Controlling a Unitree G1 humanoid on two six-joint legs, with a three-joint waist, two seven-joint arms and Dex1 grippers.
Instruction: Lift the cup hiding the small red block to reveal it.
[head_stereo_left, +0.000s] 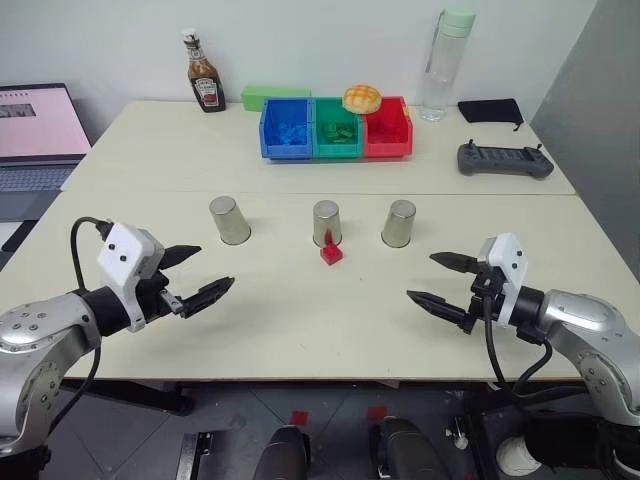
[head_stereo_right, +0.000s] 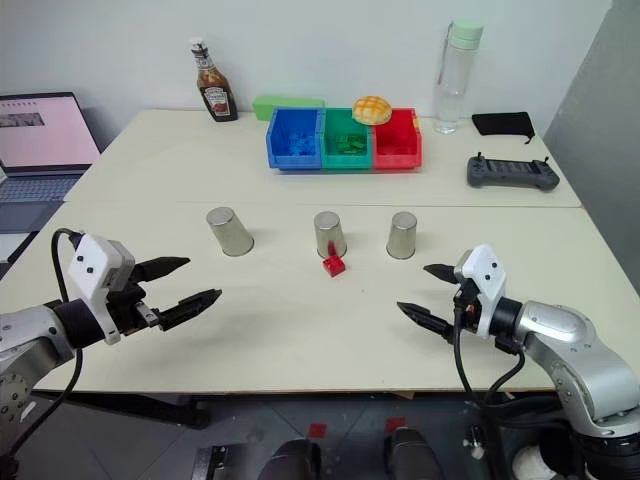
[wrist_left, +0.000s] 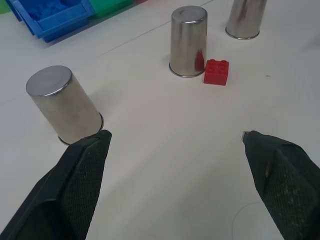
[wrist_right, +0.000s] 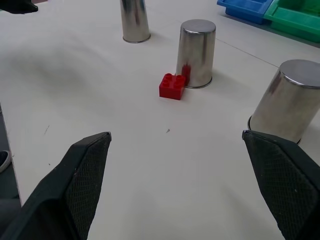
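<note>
Left claw (head_stereo_left: 198, 272) and right claw (head_stereo_left: 440, 281) both spread wide and empty above the desk (head_stereo_left: 300, 330), three upturned steel cups, one small red block (head_stereo_left: 331, 253) uncovered, just before the middle cup (head_stereo_left: 327, 222)

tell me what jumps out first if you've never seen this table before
Three shiny steel tumblers stand upside down in a row across the pale table: the left tumbler, the middle tumbler and the right tumbler. A small bright red plastic block sits uncovered just in front of the middle one. Nearer the camera, the left gripper and the right gripper hover with jaws wide open.
</note>
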